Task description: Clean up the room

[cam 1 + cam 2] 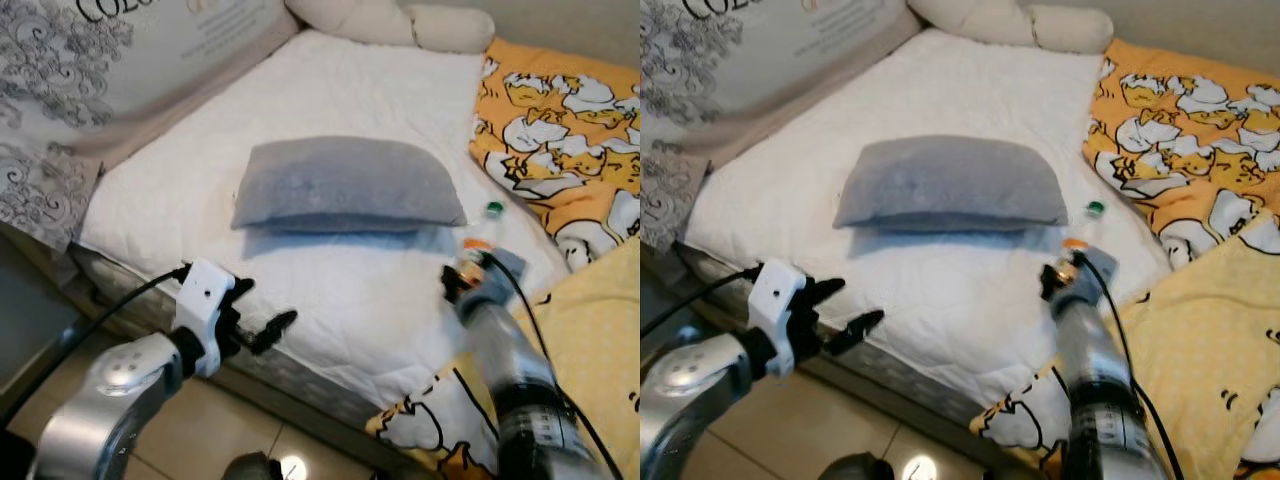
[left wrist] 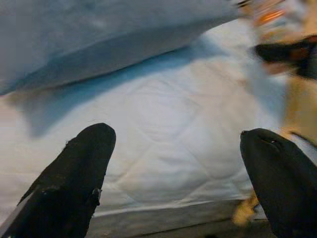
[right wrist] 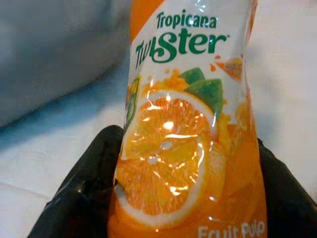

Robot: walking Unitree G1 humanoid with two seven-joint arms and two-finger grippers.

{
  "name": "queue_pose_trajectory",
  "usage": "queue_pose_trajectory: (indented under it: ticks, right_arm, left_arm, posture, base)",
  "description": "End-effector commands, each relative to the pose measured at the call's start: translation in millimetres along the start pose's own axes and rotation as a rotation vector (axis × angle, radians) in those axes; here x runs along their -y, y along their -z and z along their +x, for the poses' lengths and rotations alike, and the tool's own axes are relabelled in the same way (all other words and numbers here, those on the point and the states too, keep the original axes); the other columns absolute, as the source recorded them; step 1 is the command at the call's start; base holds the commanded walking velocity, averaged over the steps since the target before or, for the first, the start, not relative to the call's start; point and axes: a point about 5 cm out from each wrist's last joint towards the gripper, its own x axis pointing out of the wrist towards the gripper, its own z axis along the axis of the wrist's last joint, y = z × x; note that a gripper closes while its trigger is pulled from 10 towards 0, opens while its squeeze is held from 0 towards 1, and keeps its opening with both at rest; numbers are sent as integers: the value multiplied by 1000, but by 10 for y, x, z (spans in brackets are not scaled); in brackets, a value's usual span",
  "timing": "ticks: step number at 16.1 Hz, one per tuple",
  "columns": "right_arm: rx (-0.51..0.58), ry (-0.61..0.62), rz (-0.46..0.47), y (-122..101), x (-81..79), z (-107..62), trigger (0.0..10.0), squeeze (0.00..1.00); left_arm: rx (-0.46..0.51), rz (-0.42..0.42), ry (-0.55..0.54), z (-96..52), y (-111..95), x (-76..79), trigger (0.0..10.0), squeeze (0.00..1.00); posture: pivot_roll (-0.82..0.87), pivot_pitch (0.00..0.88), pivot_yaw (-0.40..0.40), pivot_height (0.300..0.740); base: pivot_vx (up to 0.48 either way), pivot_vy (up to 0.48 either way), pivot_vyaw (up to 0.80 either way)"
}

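Orange juice in a Tropicana Twister bottle (image 3: 190, 134) is clamped between the two black fingers (image 3: 81, 193) of the right end effector (image 3: 188, 198), its label with the sliced orange facing the wrist camera. In the head views that end effector sits at the lower right of the frame, over the near right part of the white quilted bed (image 1: 350, 290), with the bottle's orange label just showing beyond the wrist. At the lower left of the frame the left end effector (image 1: 262, 322) hovers at the bed's near edge, released, its fingers (image 2: 74, 173) spread wide apart with nothing between them and the white quilt beyond. A beige tiled floor (image 1: 210, 430) shows below the mattress edge. Further in, at the middle of the frame, a grey pillow (image 1: 345, 185) lies flat on the bed. Right of it, near the bed's right edge, the bottle's small green cap (image 1: 494, 209) shows against the white cover. A yellow and orange cartoon-print blanket (image 1: 560, 140) covers the right side, from the upper right down to the lower right corner. At the upper left a large patterned cushion (image 1: 90, 70) leans at the bed's side, and a cream bolster (image 1: 400, 20) lies along the top edge.
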Motion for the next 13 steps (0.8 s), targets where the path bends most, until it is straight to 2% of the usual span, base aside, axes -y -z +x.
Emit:
queue_pose_trajectory:
  ticks: [1, 3, 4, 7, 8, 9, 10, 13]
  right_arm:
    - [79, -73, -16, -182, -143, -56, 10000, 0]
    - [185, -92, -61, -250, -187, -262, 10000, 0]
    - [197, -136, -66, -247, -248, -367, 10000, 0]
    - [122, -266, -105, -87, -363, -547, 10000, 0]
    - [107, -278, -100, -59, -366, -575, 10000, 0]
    - [92, -286, -77, -35, -361, -601, 10000, 0]
    - [87, -281, -84, -28, -349, -611, 10000, 0]
    - [81, -295, -94, -40, -393, -637, 10000, 0]
  left_arm:
    - [-14, 7, -45, 24, 8, -30, 10000, 0]
    - [-33, -47, -103, 74, 72, -10, 10000, 0]
    - [-21, -67, -160, 96, 81, -20, 10000, 0]
    - [29, -91, -279, 87, 23, -115, 10000, 0]
    - [47, -89, -311, 68, 0, -146, 10000, 0]
    - [58, -13, -377, 42, -7, -208, 10000, 0]
    - [55, -18, -412, 36, 22, -227, 10000, 0]
    - [64, -101, -457, -1, 37, -248, 10000, 0]
  posture:
    - [-31, 0, 48, 740]
    - [-41, 0, 48, 740]
    - [-39, 0, 45, 740]
    - [-19, 0, 22, 740]
    - [-17, 0, 19, 740]
    - [-17, 0, 16, 740]
    - [-17, 0, 12, 740]
    - [-2, 0, -2, 740]
  base:
    - [0, 0, 0]
    - [0, 0, 800]
    - [0, 0, 800]
    - [0, 0, 800]
    - [0, 0, 800]
    - [0, 0, 800]
    - [0, 0, 800]
    - [0, 0, 800]
